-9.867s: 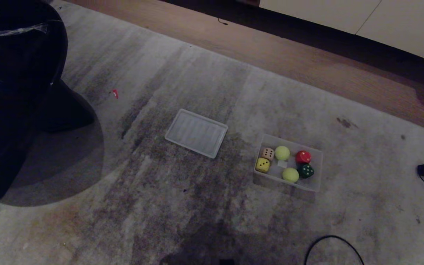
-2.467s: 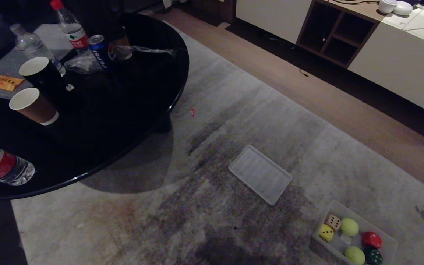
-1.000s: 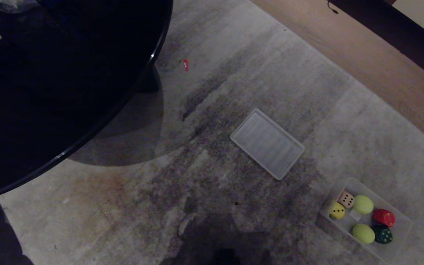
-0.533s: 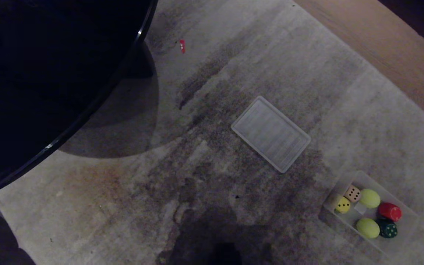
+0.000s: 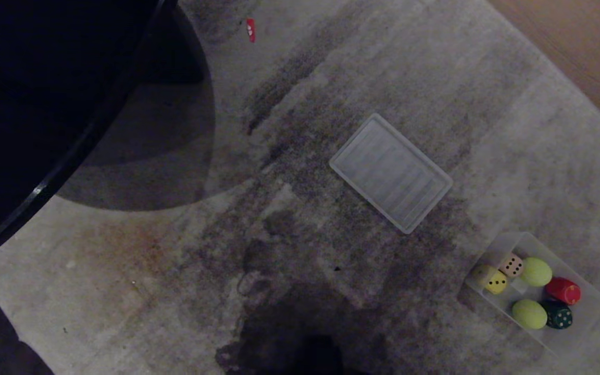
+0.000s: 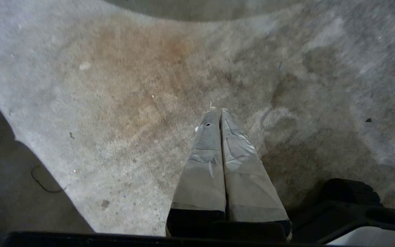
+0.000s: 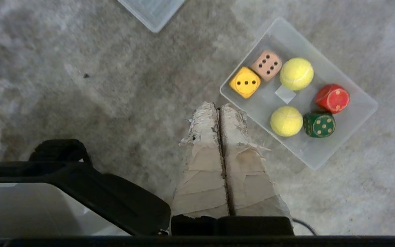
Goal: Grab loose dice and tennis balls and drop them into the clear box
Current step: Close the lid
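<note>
Carpet (image 5: 289, 208) carries the clear box (image 7: 362, 113), dice (image 7: 244, 82) and tennis balls (image 7: 296, 73) already inside it; both pincers, right pincer (image 7: 219, 108) and left pincer (image 6: 218, 111), are closed, empty.

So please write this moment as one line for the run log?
clear box: holds dice and tennis balls | lid: on carpet, apart | left gripper: shut, empty | right gripper: shut, empty, beside box

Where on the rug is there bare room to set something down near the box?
Bare rug lies between the ribbed lid and the black table, and below the lid toward the clear box. The box itself is crowded: dice, tennis balls, little room.
</note>
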You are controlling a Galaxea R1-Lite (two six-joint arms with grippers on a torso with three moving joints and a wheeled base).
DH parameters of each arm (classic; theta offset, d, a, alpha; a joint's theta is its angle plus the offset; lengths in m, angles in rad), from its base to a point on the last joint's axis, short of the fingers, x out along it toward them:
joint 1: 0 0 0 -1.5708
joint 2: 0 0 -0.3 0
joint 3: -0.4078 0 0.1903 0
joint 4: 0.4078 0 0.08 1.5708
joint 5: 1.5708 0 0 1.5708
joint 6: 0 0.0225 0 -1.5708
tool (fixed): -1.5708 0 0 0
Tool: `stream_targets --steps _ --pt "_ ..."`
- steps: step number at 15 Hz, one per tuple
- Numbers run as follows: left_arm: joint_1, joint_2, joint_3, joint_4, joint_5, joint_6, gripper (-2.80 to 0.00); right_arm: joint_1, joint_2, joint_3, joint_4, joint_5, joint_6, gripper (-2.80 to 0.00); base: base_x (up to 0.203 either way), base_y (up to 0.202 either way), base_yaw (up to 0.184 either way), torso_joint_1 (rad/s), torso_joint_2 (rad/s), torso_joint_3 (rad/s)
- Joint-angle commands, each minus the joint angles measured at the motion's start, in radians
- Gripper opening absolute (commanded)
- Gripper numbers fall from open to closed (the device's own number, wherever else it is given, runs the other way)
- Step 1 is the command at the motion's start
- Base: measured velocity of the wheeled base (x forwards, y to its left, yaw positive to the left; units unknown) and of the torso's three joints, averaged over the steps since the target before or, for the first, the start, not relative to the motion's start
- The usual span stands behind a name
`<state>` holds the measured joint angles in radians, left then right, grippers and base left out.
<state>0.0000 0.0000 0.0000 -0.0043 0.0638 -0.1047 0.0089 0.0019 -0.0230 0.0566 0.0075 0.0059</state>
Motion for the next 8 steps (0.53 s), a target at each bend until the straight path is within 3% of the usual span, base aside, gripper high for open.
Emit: stream_targets --steps 1,8 --pt "0.000 0.002 0.002 0.000 0.001 0.000 -2.80 0.000 -0.002 0.000 0.000 0.000 0.000 -2.80 0.000 0.000 0.000 0.002 0.00 -0.199" --pt "0.000 0.002 0.002 0.003 -0.002 0.005 -2.80 0.000 0.000 0.000 0.000 0.002 -0.003 -2.80 0.000 0.000 0.000 0.004 0.00 -0.199"
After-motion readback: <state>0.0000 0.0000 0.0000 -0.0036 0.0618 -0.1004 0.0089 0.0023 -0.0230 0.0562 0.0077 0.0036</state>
